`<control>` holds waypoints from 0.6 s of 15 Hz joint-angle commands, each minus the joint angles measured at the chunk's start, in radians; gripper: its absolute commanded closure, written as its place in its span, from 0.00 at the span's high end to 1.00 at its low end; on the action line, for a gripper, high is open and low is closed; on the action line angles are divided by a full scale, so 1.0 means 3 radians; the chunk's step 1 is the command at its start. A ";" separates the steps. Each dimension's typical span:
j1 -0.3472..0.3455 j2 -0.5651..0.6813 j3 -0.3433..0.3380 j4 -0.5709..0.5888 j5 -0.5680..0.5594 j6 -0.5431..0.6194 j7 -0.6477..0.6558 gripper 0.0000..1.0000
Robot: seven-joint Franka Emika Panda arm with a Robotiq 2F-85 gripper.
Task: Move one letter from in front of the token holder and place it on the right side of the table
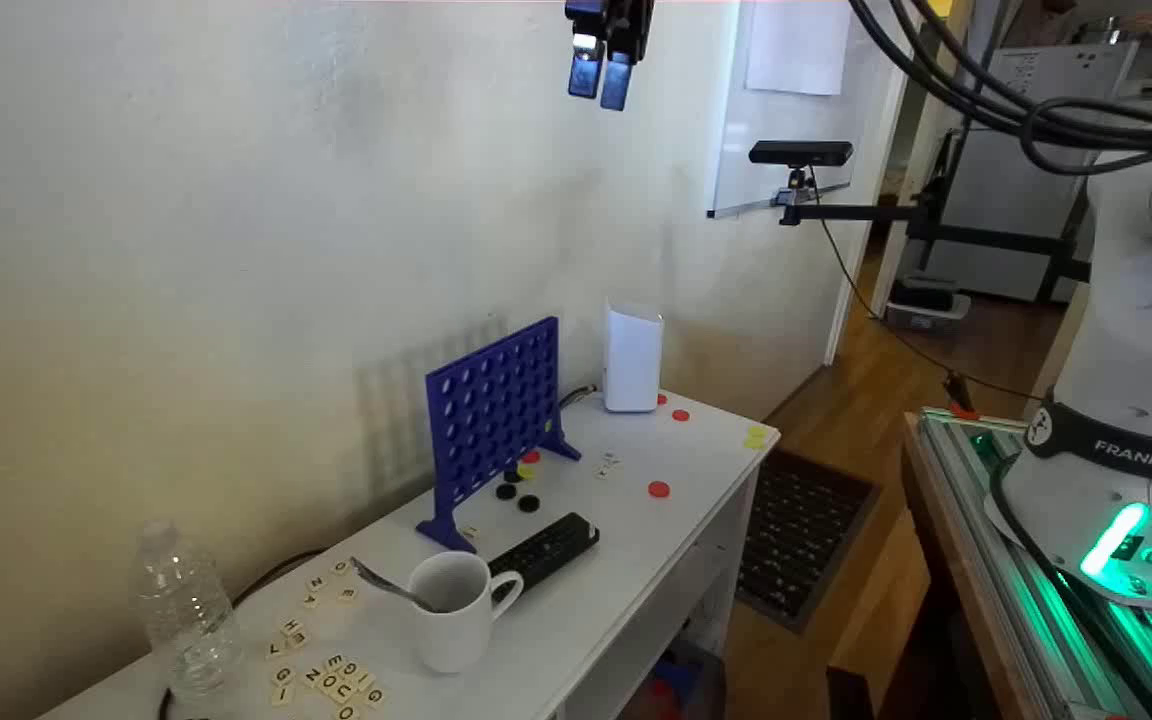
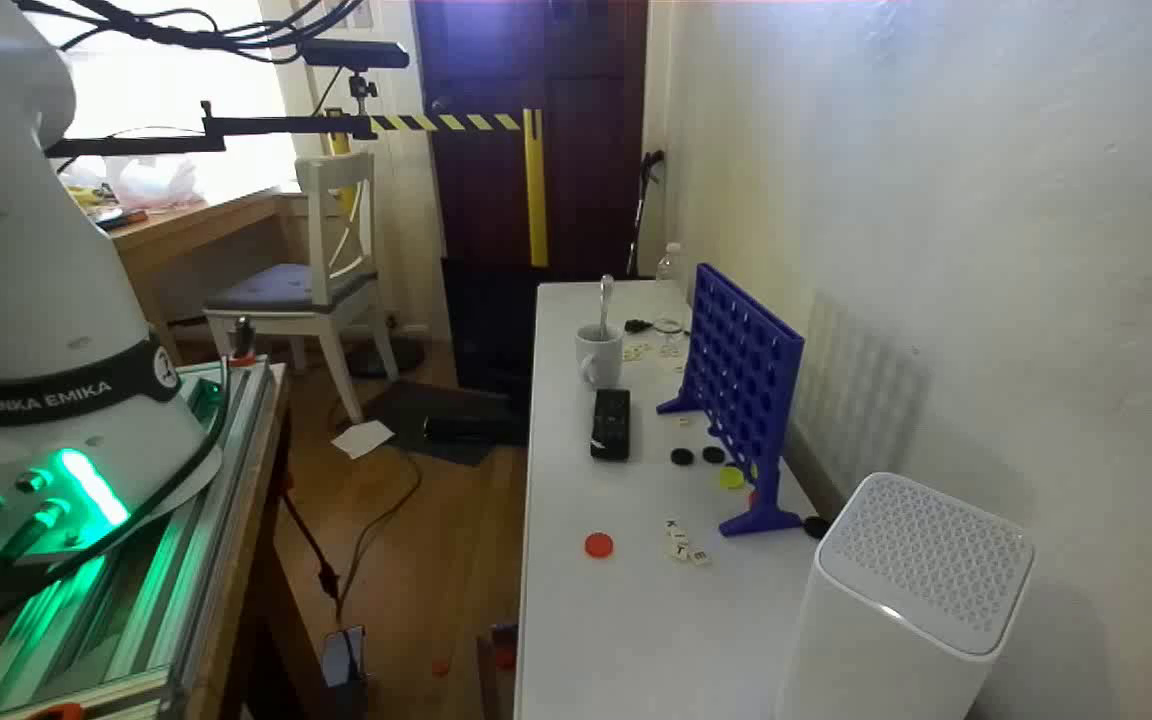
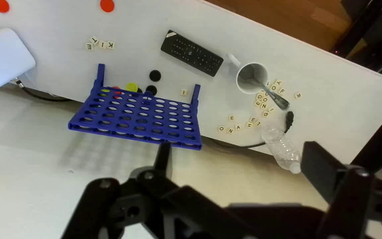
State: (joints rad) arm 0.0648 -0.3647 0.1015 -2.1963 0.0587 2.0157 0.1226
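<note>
- The white worktop (image 1: 576, 590) is long.
- On it stands the blue token holder (image 1: 493, 408).
- The gripper (image 1: 599, 90) is up high, spread wide, holding nothing.
- The letter tile "I" (image 3: 183, 92) lies in front of the blue token holder.

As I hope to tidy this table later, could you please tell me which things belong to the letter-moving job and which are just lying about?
For the job:
- gripper
- token holder
- table
- probably the lone I tile before the holder

Just lying about:
- mug
- spoon
- remote
- bottle
- white box
- round tokens
- other letter tiles
</note>
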 commanded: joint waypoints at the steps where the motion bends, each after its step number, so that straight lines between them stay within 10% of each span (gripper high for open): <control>1: 0.0005 0.0002 -0.0005 0.0006 -0.0003 -0.0007 0.0001 1.00; 9: -0.0019 -0.0085 -0.0040 -0.0259 0.0075 0.0326 0.0067 1.00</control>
State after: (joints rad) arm 0.0633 -0.3649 0.1009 -2.1994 0.0586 2.0221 0.1249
